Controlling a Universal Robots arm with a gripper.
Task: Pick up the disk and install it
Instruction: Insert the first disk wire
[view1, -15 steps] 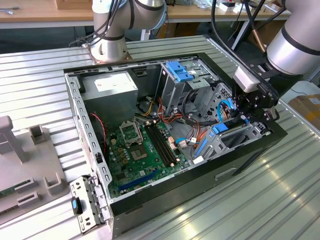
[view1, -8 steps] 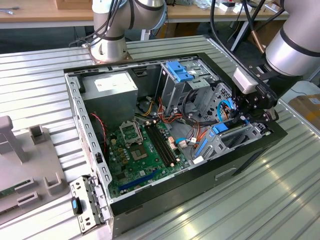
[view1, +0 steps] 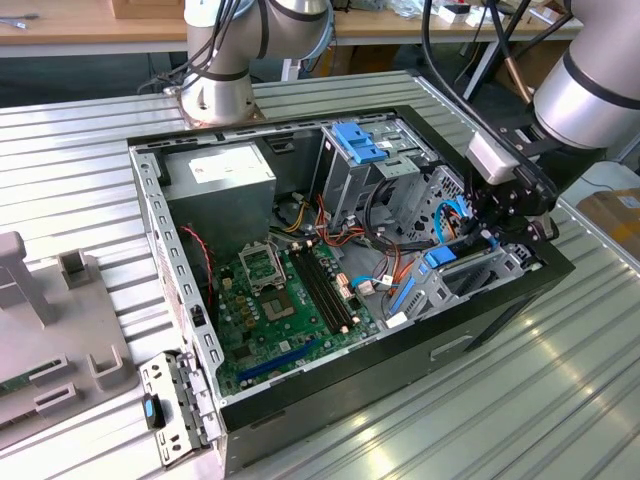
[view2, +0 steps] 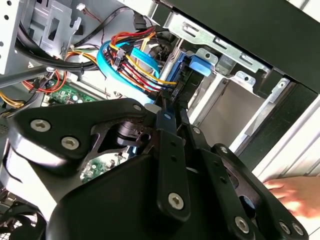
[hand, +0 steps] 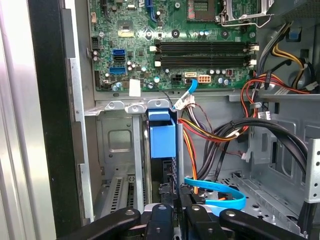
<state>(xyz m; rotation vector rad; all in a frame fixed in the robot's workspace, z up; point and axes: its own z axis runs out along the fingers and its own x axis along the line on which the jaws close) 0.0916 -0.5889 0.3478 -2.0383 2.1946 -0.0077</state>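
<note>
The disk (hand: 162, 136) stands on edge in the drive bay at the case's front corner, its bright blue carrier end facing the motherboard. In the exterior view its blue carrier (view1: 440, 257) shows just below my gripper (view1: 480, 235), on the exterior view's right. My gripper (hand: 172, 217) reaches into the bay with its fingers drawn close on the disk's thin dark edge. In the second wrist view the gripper (view2: 167, 112) points at the blue carrier tab (view2: 200, 65) beside the bay's metal frame (view2: 235, 65).
The open black case (view1: 480, 325) lies on a ribbed metal table (view1: 560, 400). Inside are a green motherboard (view1: 285, 300), a grey power-supply box (view1: 225, 180), a tall cage with a blue top (view1: 355, 145) and a blue cable (hand: 220, 195). A person's hand (view2: 295, 195) is outside the case.
</note>
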